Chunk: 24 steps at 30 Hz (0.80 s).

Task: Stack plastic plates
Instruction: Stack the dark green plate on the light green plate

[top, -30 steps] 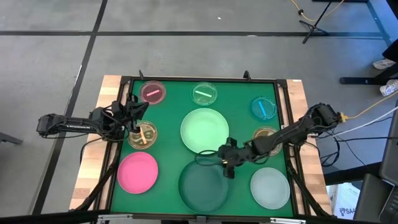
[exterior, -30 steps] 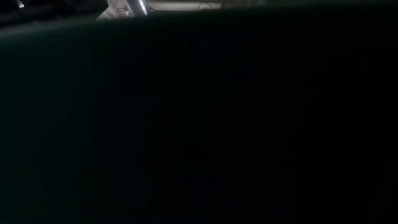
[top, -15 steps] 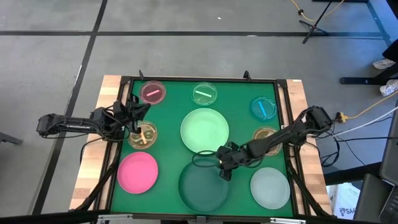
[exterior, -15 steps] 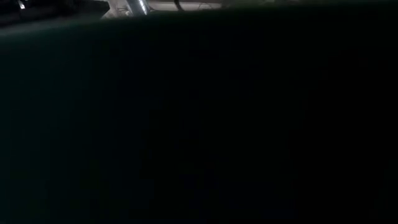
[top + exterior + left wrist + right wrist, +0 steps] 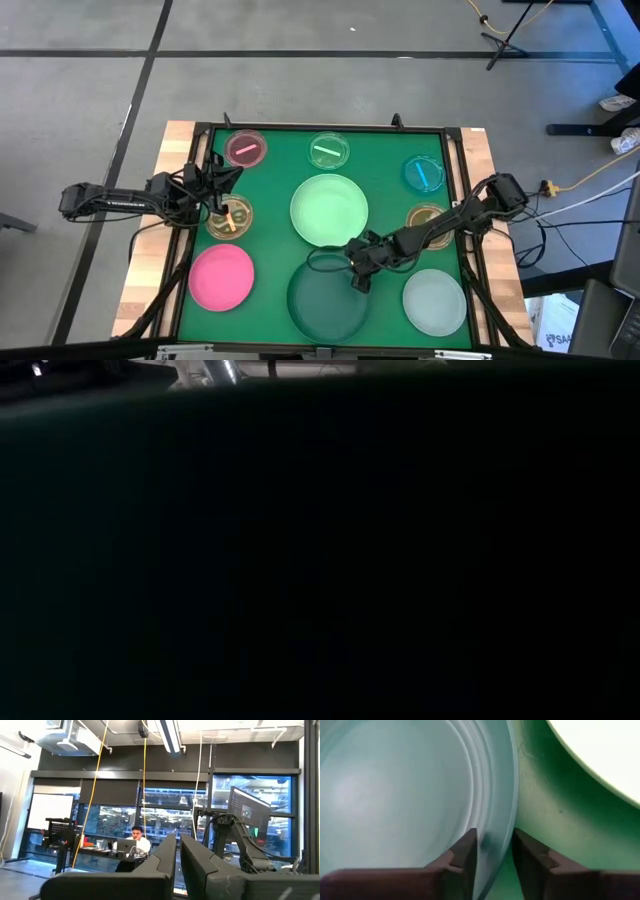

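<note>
Four large plates lie flat on the green mat: light green [image 5: 328, 208], dark green [image 5: 326, 300], pink [image 5: 221, 277] and whitish [image 5: 434, 301]. Small clear dishes sit around them: pink [image 5: 246, 149], green [image 5: 328, 152], blue [image 5: 424, 173] and two amber ones [image 5: 229, 216] [image 5: 425, 218]. My right gripper [image 5: 358, 276] is open at the dark green plate's far right rim [image 5: 496, 827], one finger over the plate's inside and one outside it. My left gripper [image 5: 220, 188] is shut and hovers by the left amber dish, its fingers [image 5: 178, 842] pointing out level into the room.
A raised black frame [image 5: 455, 160] borders the mat, with wooden table edge [image 5: 160, 200] outside it. My right arm passes over the right amber dish. The low view is almost wholly blocked by something dark close in front of it.
My right gripper has come down a short way toward the table, to the dark green plate's rim. The plates and dishes have stayed in place.
</note>
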Each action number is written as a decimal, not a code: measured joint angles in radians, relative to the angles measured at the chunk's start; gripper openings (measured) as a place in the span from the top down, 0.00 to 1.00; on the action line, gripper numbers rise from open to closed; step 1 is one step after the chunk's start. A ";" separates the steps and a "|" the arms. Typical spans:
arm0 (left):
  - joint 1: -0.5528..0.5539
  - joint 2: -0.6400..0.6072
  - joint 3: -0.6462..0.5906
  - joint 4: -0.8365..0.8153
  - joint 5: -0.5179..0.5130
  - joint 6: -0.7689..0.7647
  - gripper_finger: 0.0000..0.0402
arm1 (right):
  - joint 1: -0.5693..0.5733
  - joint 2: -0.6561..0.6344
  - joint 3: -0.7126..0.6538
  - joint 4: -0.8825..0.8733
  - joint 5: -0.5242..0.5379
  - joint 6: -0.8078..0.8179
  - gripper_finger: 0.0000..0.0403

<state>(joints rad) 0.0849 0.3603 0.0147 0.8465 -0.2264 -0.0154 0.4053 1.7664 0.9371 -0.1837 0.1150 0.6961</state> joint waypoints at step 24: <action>0.000 0.000 0.000 -0.001 0.001 -0.002 0.96 | -0.001 -0.069 0.030 -0.017 0.025 -0.117 0.99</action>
<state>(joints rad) 0.0847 0.3603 0.0145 0.8451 -0.2254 -0.0174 0.4042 1.6977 0.9675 -0.2003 0.1402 0.5789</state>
